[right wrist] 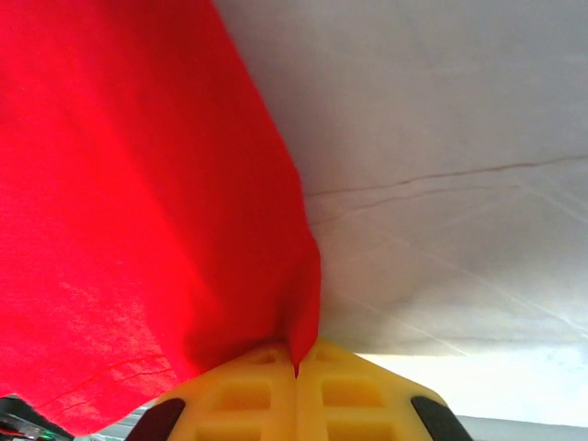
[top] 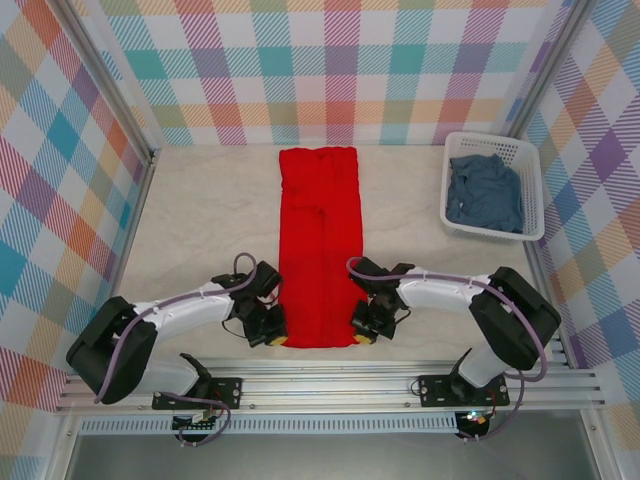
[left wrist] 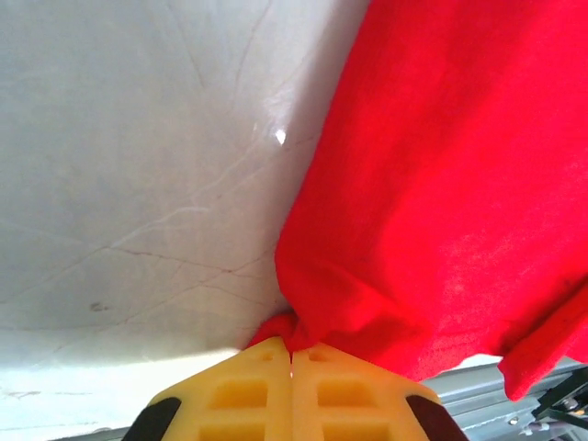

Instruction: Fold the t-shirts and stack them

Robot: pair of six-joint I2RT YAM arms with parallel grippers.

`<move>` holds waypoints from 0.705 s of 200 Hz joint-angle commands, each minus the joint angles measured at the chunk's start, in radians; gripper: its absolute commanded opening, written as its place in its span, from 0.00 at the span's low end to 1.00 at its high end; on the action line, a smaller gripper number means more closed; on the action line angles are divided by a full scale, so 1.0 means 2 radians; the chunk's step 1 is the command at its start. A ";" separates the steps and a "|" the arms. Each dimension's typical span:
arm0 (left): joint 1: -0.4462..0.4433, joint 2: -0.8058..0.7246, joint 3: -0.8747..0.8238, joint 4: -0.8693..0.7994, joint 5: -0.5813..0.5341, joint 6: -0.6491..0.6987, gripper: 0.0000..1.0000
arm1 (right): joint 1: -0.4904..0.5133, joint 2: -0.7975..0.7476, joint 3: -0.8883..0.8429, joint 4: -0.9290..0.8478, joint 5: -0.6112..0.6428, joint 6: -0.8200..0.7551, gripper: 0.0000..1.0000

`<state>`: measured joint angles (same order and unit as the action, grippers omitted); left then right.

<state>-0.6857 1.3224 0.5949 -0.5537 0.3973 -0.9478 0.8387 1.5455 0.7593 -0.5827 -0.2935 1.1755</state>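
The cell is enclosed by walls covered in a pastel checked pattern. A pale, matt desk with faint marble-like veins is laid beneath everything. At its middle a pair of bright red trousers of soft cloth is spread as a long, narrow strip, folded lengthwise, with shallow creases running along it. To the right of the red trousers, well apart from them and level with their far end, a white rectangular basket of lattice plastic is set. A faded blue-grey t-shirt is crumpled inside the basket. Two white arms with black joints are bent in toward the red trousers' near end. The left hand is closed completely on the near left corner of the red trousers. There the cloth is bunched and pinched between yellow, pocketed plastic fingers that meet without a gap. The right hand is likewise fully closed on the near right corner, a fold of red hem being nipped where its yellow fingers meet.
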 commanded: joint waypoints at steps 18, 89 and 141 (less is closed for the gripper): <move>-0.012 -0.058 -0.009 -0.054 -0.013 -0.001 0.00 | 0.003 -0.037 -0.020 -0.009 -0.009 0.010 0.00; -0.015 -0.122 -0.054 -0.082 0.006 -0.016 0.00 | 0.004 -0.069 -0.036 -0.042 -0.031 -0.011 0.00; -0.014 -0.111 -0.052 -0.082 0.005 -0.016 0.40 | 0.004 -0.055 -0.034 -0.030 -0.031 -0.006 0.00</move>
<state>-0.7002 1.0855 0.4950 -0.6899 0.3840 -0.9745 0.8394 1.4155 0.6991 -0.6323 -0.3408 1.1667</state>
